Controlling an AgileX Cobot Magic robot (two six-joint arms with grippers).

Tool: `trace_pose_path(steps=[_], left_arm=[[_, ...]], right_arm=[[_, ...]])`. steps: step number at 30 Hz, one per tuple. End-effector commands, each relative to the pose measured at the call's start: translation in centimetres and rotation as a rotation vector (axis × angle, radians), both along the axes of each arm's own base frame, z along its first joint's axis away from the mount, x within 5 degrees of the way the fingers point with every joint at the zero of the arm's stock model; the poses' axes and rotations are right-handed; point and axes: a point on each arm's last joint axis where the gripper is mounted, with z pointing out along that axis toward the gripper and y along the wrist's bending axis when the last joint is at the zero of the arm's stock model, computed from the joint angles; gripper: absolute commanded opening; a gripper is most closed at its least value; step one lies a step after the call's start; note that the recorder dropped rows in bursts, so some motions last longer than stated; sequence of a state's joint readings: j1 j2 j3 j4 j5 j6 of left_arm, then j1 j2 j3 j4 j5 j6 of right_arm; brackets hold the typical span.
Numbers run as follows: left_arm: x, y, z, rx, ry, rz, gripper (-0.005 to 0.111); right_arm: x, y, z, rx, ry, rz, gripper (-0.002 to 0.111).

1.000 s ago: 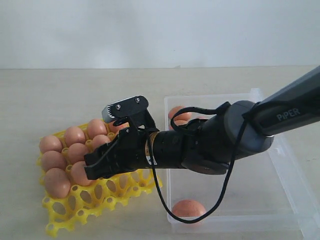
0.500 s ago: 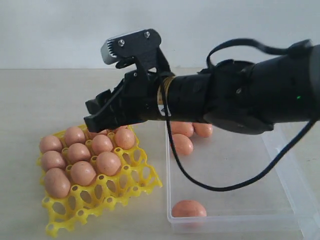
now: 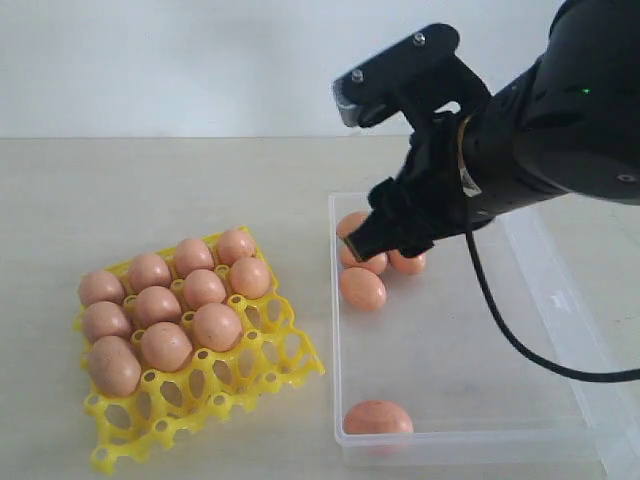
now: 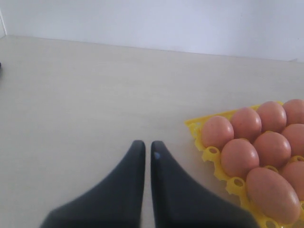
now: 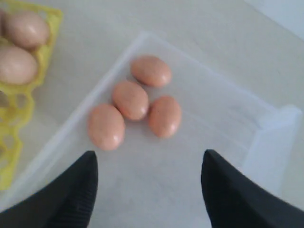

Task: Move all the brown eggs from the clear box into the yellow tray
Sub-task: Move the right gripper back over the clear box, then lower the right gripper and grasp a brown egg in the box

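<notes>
The yellow tray (image 3: 222,386) lies on the left of the table, with several brown eggs (image 3: 204,288) in its far cells. On the right, the clear box (image 3: 470,370) holds a cluster of brown eggs (image 3: 362,288) at its far left corner and a lone egg (image 3: 378,417) by the near wall. My right gripper (image 3: 372,238) hangs above that cluster. In the right wrist view the right gripper (image 5: 149,156) is open and empty, short of the clustered eggs (image 5: 130,99). My left gripper (image 4: 147,144) is shut and empty over bare table, beside the tray (image 4: 196,126).
The box's clear wall (image 5: 71,126) separates the egg cluster from the tray (image 5: 14,109). The near cells of the tray hold nothing. A black cable (image 3: 500,320) loops from the right arm over the box. A pale wall stands behind the table.
My right arm has lifted off the yellow tray and swung right, to above the clear box's far left corner. Its jaws stayed open. The tray's eggs now show unblocked.
</notes>
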State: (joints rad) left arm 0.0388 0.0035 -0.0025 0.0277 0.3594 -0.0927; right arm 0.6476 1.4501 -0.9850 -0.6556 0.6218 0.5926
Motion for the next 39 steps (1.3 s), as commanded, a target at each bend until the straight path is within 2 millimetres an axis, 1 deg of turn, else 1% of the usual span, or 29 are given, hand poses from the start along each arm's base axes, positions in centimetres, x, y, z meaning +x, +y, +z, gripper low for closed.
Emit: trace_pose_path(steps=[1,2,5,8,9,11,12,15,17,19,26,31,34,39], left_arm=[[0.0,0.0,0.0,0.003,-0.005,0.002,0.004],[0.0,0.0,0.0,0.003,-0.005,0.002,0.004],[0.0,0.0,0.0,0.003,-0.005,0.002,0.004],[0.0,0.0,0.0,0.003,-0.005,0.002,0.004],[0.0,0.0,0.0,0.003,-0.005,0.002,0.004],[0.0,0.0,0.0,0.003,-0.005,0.002,0.004],[0.0,0.0,0.0,0.003,-0.005,0.002,0.004],[0.0,0.0,0.0,0.003,-0.005,0.002,0.004],[0.0,0.0,0.0,0.003,-0.005,0.002,0.004],[0.0,0.0,0.0,0.003,-0.005,0.002,0.004],[0.0,0.0,0.0,0.003,-0.005,0.002,0.004],[0.0,0.0,0.0,0.003,-0.005,0.002,0.004],[0.0,0.0,0.0,0.003,-0.005,0.002,0.004],[0.0,0.0,0.0,0.003,-0.005,0.002,0.004]], right_arm=[[0.2,-2.6,0.0,-0.112,0.058,-0.13,0.055],[0.6,-3.3,0.0,-0.107,0.057,-0.151,0.055],[2.2,-6.1,0.0,-0.049,0.046,-0.256,0.055],[3.7,-8.9,-0.4,-0.019,0.104,-0.339,0.055],[4.1,-9.5,-0.6,-0.013,0.143,-0.338,0.055],[4.7,-10.0,-0.9,0.022,0.228,-0.323,0.055],[5.1,-10.0,-1.1,0.064,0.273,-0.318,0.055],[6.4,-9.2,-1.9,0.165,0.382,-0.239,0.055],[7.3,-8.5,-2.3,0.195,0.434,-0.196,0.055],[8.3,-8.1,-2.9,0.203,0.479,-0.189,0.055],[12.0,-7.3,-4.2,0.21,0.476,-0.189,0.055],[14.1,-6.8,-5.7,0.228,0.476,-0.194,0.055],[15.0,-6.6,-6.9,0.219,0.491,-0.19,0.055],[15.8,-6.4,-8.6,0.211,0.51,-0.182,0.055]])
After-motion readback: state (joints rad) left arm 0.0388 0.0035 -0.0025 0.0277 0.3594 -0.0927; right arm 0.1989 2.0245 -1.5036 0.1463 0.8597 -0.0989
